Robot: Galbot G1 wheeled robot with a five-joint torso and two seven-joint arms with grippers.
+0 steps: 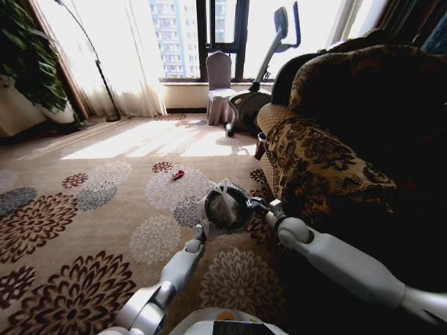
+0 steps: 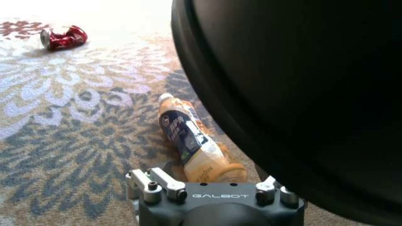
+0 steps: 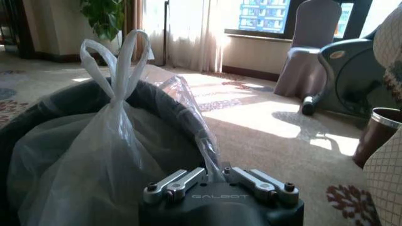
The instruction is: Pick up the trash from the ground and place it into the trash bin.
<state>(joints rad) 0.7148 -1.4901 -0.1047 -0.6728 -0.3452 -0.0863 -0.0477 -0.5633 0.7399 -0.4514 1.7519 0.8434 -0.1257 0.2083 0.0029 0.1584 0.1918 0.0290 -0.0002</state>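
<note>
black trash bin, red can, floral carpet

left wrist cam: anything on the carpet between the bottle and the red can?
Nothing. In the left wrist view the flowered carpet between the white-capped bottle and the crushed red can is bare.

The trash bin hangs between both arms, just left of the sofa, a knotted bag inside it. A bottle lies on the carpet beside it; a can farther ahead.
</note>
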